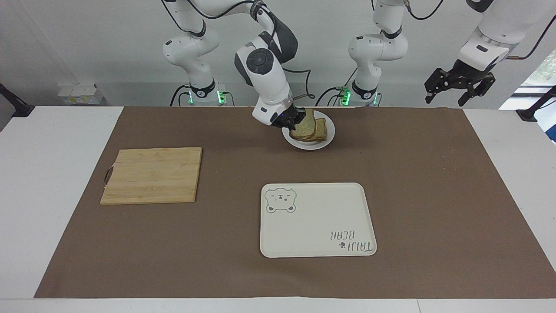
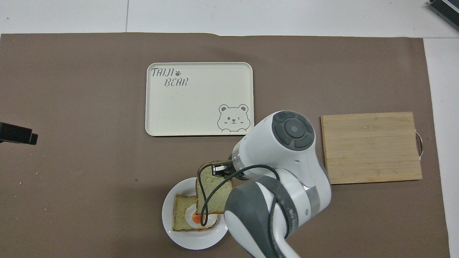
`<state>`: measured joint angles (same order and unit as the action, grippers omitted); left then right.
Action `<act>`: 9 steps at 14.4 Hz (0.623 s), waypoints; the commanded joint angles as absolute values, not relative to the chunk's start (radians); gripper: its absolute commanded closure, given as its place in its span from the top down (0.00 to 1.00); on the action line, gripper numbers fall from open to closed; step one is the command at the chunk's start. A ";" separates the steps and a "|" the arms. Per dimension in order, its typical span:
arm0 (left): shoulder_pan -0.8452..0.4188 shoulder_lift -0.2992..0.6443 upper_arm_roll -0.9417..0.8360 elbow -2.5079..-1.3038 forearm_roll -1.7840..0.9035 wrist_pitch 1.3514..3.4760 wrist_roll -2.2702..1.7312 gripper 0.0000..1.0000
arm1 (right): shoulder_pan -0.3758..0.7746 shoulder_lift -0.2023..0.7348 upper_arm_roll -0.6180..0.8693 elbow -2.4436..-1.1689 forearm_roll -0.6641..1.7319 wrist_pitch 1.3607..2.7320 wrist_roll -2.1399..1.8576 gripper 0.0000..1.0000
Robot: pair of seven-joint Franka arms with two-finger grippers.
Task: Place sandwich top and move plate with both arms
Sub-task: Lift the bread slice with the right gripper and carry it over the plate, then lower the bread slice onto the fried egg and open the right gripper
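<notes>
Over the plate (image 1: 326, 138), speckled sandwich top (image 1: 305, 126) (tilted)

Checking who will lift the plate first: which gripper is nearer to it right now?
Right. The right gripper holds the sandwich top over the plate; the left gripper waits open, raised over the left arm's end of the table.

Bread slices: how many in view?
2. The sandwich top is held by the right gripper over the plate; the egg toast lies on the plate.
</notes>
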<state>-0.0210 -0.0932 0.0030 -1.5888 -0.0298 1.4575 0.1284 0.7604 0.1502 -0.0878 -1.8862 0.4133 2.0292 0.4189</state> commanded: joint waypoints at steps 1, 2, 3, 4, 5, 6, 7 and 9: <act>-0.015 -0.097 0.003 -1.583 -0.038 1.442 0.129 1.00 | 0.810 0.176 -0.094 -1.911 0.442 2.075 0.430 0.00; -0.015 -0.097 0.003 -1.583 -0.038 1.443 0.129 1.00 | 0.822 0.176 -0.092 -1.931 0.442 2.085 0.419 0.00; -0.015 -0.097 0.003 -1.583 -0.038 1.443 0.130 1.00 | 0.828 0.175 -0.092 -1.954 0.440 2.104 0.419 0.00; -0.015 -0.097 0.003 -1.583 -0.038 1.443 0.130 1.00 | 0.850 0.176 -0.092 -1.969 0.440 2.120 0.414 0.00; -0.015 -0.097 0.003 -1.583 -0.038 1.443 0.130 1.00 | 0.860 0.179 -0.092 -1.980 0.442 2.147 0.413 0.00; -0.015 -0.097 0.003 -1.583 -0.038 1.442 0.130 1.00 | 0.871 0.193 -0.092 -1.989 0.442 2.176 0.422 0.00; -0.015 -0.097 0.003 -1.583 -0.038 1.443 0.130 1.00 | 0.880 0.202 -0.092 -1.991 0.443 2.190 0.434 0.00; -0.015 -0.097 0.003 -1.583 -0.038 1.443 0.129 1.00 | 0.879 0.207 -0.092 -2.000 0.443 2.192 0.454 0.00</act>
<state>-0.0210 -0.0932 0.0030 -1.5888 -0.0298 1.4575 0.1284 0.8769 0.2083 -0.0877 -1.9813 0.4143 2.1708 0.4411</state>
